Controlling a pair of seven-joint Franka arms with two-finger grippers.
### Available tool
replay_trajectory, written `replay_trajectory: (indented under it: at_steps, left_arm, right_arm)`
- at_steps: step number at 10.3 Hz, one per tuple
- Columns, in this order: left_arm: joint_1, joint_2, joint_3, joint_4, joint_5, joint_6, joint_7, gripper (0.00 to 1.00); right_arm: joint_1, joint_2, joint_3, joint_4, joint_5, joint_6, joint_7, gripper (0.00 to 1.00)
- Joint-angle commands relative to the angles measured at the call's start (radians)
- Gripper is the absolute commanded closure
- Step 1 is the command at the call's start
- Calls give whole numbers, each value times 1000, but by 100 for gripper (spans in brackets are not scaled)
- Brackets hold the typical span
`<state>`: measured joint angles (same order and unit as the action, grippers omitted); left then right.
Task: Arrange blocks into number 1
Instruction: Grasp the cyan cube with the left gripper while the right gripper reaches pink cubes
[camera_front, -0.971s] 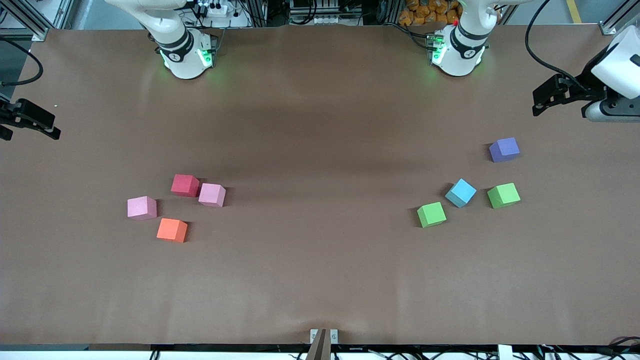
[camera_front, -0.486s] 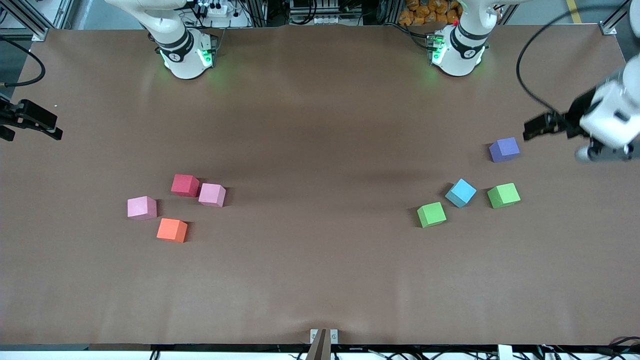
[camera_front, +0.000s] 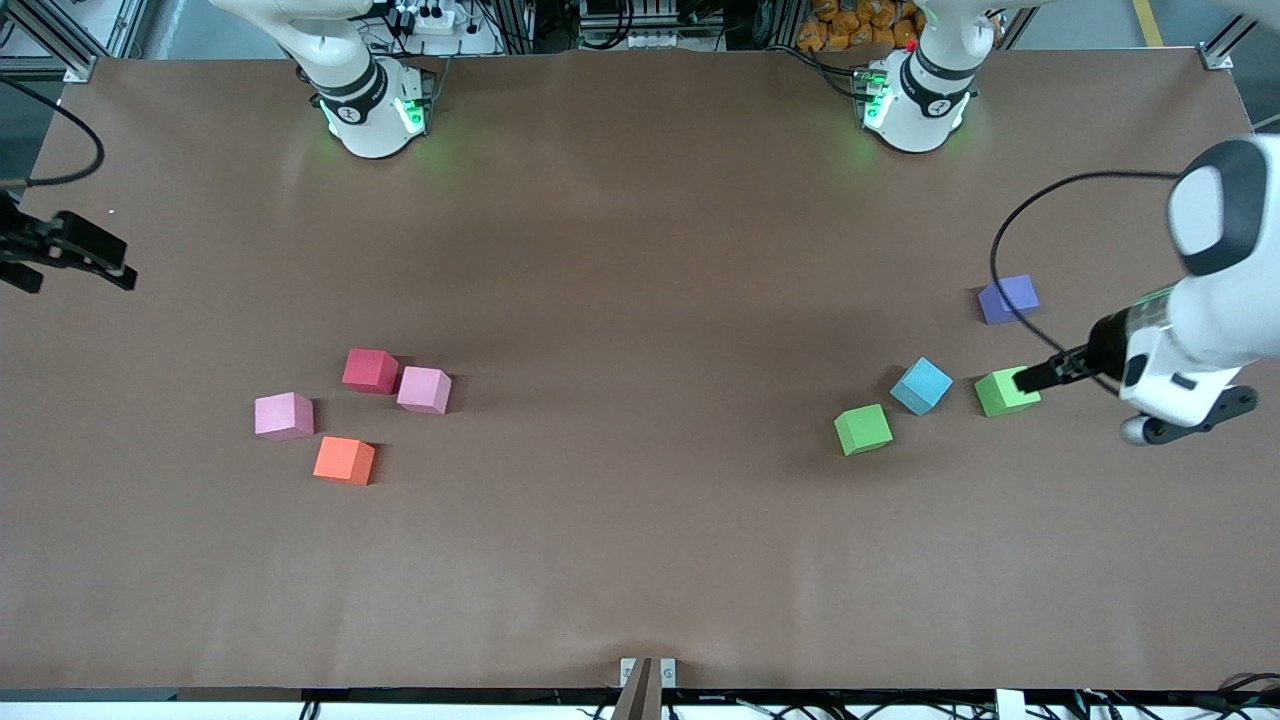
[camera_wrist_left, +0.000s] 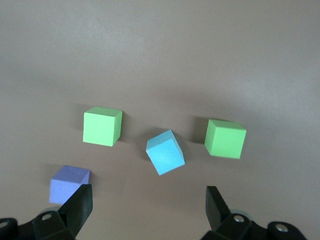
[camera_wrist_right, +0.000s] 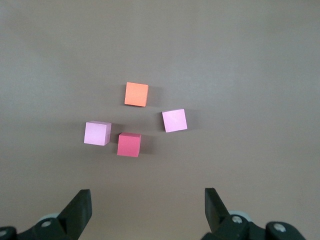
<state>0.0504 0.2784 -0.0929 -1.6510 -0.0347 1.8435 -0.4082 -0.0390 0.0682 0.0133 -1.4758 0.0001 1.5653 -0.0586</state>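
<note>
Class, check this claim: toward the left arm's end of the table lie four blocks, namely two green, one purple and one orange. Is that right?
Not quite. The fourth block there is the light blue block, not orange; the front view shows it between the two green blocks, with the purple block farther from the camera. The only orange block lies toward the right arm's end.

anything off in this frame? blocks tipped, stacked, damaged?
Nothing stands out. All eight blocks lie flat and whole on the table, none stacked. The light blue block sits turned cornerwise next to its squarer green neighbours. Red block and one pink block are close but not touching. Left gripper and right gripper are open, holding nothing.
</note>
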Motion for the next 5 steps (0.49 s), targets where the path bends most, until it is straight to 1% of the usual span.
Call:
replay_trajectory:
  at_steps: [1,2,3,4,5]
  left_arm:
    - [6,-38,-1,-149,-25,145,-87,0]
    - [2,-36,-4,-205,-25,207,-124,0]
    - [-3,-34,-7,-266,-25,283,-161,0]
    - [-6,-33,-8,-323,-24,360,-202,0]
    - [-14,-31,-8,-369,-22,409,-227,0]
  right_arm:
    - [39,11,2,-99,12,108,-1,0]
    - [54,33,2,-125,14,164,38,0]
    - [79,59,2,-139,23,214,142,0]
    - [99,91,2,-140,27,235,220,0]
    - [111,123,2,-140,37,263,280,0]
